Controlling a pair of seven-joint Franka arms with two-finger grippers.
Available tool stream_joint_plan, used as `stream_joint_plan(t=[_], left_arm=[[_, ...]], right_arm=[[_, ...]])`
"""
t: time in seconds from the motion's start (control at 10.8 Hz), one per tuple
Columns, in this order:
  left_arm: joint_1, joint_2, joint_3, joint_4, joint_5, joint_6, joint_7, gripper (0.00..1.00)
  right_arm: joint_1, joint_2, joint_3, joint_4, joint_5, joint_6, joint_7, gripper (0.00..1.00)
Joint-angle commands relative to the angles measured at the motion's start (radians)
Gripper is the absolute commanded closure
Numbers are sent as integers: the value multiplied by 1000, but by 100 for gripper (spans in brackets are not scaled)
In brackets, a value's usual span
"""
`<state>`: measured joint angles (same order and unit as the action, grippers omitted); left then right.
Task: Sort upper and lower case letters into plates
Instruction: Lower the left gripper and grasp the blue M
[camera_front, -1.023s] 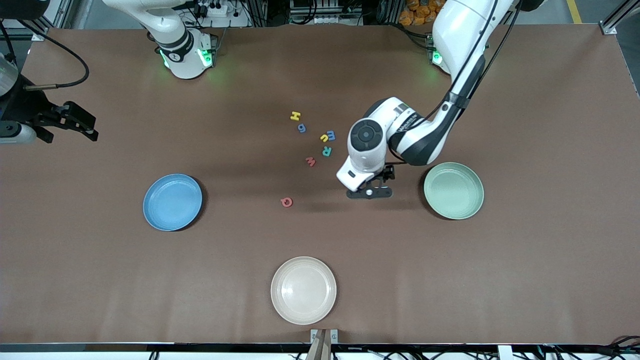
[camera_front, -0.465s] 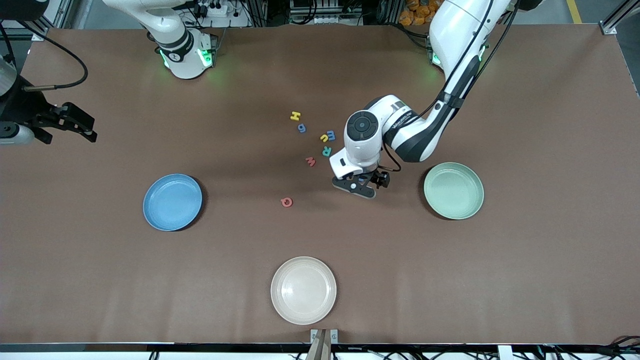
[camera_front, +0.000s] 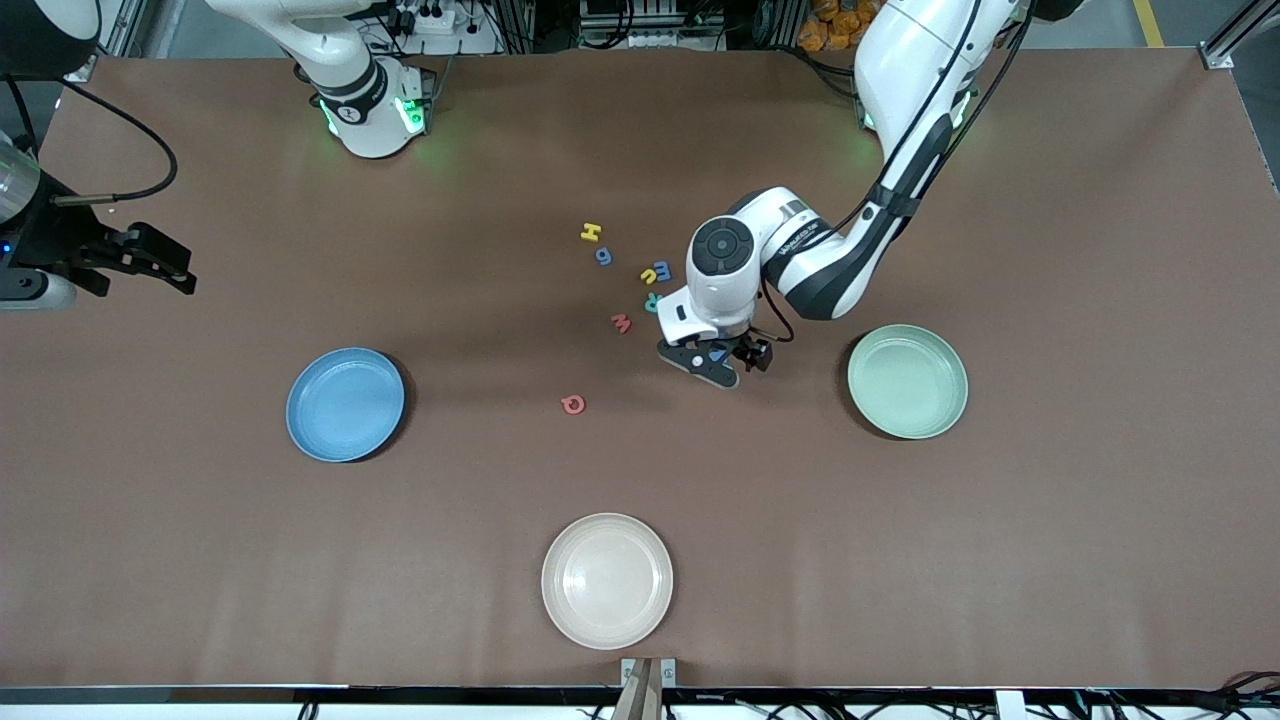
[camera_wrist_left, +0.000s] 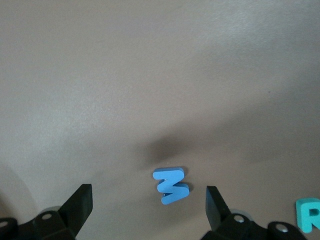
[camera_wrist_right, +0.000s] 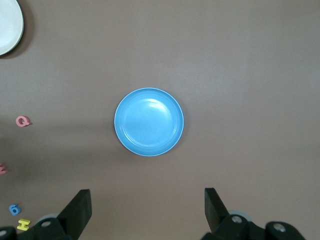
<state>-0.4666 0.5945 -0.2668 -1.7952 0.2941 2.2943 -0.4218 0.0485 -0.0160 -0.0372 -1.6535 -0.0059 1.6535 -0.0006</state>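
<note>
Leftward across the frame since a second ago, the left claw (camera_front: 712, 362) now hangs spread over a blue letter (camera_wrist_left: 171, 185) at mid-frame. The right claw (camera_front: 140, 258), also spread, waits at the left edge. Blue plate (camera_front: 345, 404) and mint plate (camera_front: 907, 381) hold nothing; all letters (camera_front: 628, 277) seen lie on the worktop (camera_front: 1050, 520), so sorting is all ahead.

- blue plate (camera_front: 345, 404); mint green plate (camera_front: 907, 381); cream plate (camera_front: 607, 580)
- letters: yellow H (camera_front: 591, 232); blue g (camera_front: 603, 256); pink-red W (camera_front: 621, 323); pink-red Q (camera_front: 573, 404); blue zigzag letter (camera_wrist_left: 171, 185)
- brown table (camera_front: 1050, 520)
</note>
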Motion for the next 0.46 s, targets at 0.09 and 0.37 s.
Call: stream_joint_plan(t=[0.09, 0.37], left_arm=[[48, 11, -11, -38, -36, 62, -32, 0], [40, 44, -9, -62, -85, 163, -96, 0]], right_arm=[[-10, 10, 2, 6, 17, 11, -12, 0], [-15, 22, 8, 5, 17, 25, -13, 0]])
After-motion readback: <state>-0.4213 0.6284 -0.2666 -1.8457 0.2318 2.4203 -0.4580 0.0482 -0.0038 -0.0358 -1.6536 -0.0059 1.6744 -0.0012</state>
